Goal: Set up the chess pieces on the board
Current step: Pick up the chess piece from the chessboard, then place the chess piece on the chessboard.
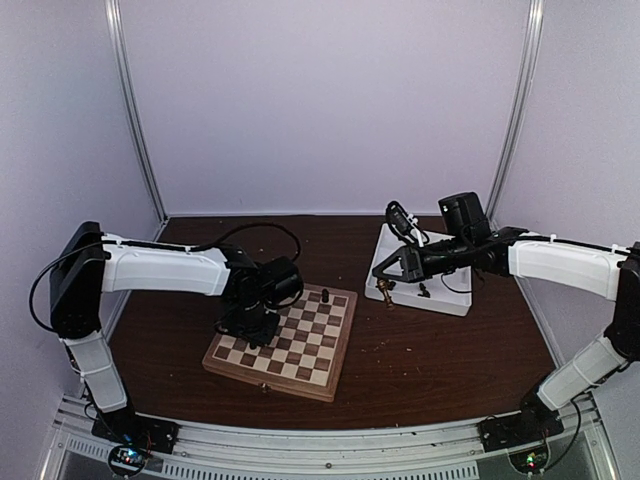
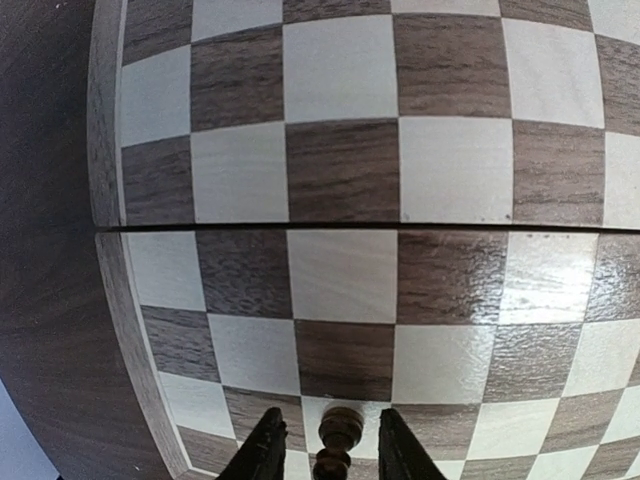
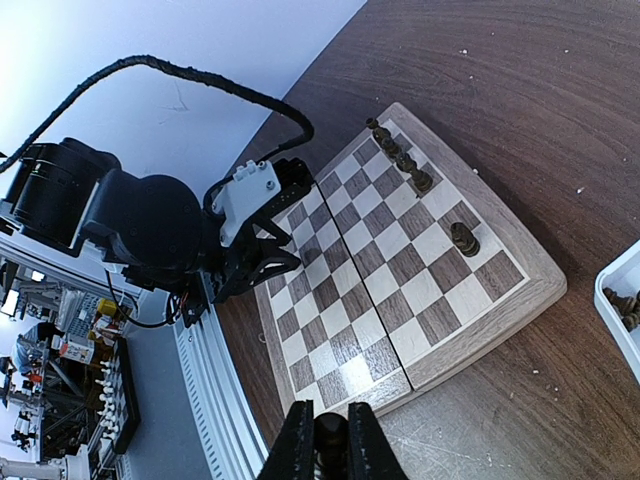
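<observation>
Board [image 2: 400, 180] from left wrist alone shows piece [image 2: 340, 432] inside left gripper [image 2: 330, 425].

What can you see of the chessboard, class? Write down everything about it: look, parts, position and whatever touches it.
The chessboard is a square wooden board with tan and dark brown checks, a plain brown border and a seam across its middle. It lies flat, slightly askew, on the dark table. Dark pieces line one edge, another stands apart, and the left gripper straddles one more.
</observation>
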Robot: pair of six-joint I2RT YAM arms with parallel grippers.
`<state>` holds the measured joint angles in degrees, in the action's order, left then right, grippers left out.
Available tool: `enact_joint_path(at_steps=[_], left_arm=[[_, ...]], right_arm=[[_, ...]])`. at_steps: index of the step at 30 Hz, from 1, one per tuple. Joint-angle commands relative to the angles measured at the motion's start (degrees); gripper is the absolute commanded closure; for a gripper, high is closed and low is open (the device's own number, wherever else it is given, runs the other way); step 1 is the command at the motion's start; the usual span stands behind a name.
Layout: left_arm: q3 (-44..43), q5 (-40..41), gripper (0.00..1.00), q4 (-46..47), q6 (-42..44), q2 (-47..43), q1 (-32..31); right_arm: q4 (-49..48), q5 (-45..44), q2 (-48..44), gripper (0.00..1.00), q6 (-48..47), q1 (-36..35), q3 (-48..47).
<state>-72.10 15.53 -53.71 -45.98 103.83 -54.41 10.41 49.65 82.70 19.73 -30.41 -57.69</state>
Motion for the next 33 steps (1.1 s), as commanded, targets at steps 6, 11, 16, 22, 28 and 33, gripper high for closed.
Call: enact_joint_path(at_steps=[6,11,16,22,28,33], left_arm=[[0.5,-1.0,0.81,-0.4,0.3,0.7,0.4],[-0.4,-0.4,0.93,-2.5,0.5,0.4,0.3],[-1.5,2.0,0.94,-4.0,1.0,-1.4,0.4],[-4.4,2.8,0.94,-4.5,4.0,-0.8,3.0],[-7.5,1.9,0.93,-1.5,7.1,-1.4,9.4],[-9.8,-0.1,0.93,2.0,9.6,-0.1,13.6]], right_arm=[[-1.0,0.1,-0.4,0.97,-0.5,0.7,-0.6],[-1.2,0.1,-0.3,0.97,-0.4,0.8,-0.6],[-1.2,0.0,-0.3,0.97,-0.5,0.8,-0.5],[-1.4,0.1,-0.1,0.97,-0.4,0.9,-0.4],[-1.1,-0.1,-0.2,0.97,-0.5,0.9,-0.4],[-0.8,-0.2,-0.3,0.97,-0.7,1.0,-0.6]])
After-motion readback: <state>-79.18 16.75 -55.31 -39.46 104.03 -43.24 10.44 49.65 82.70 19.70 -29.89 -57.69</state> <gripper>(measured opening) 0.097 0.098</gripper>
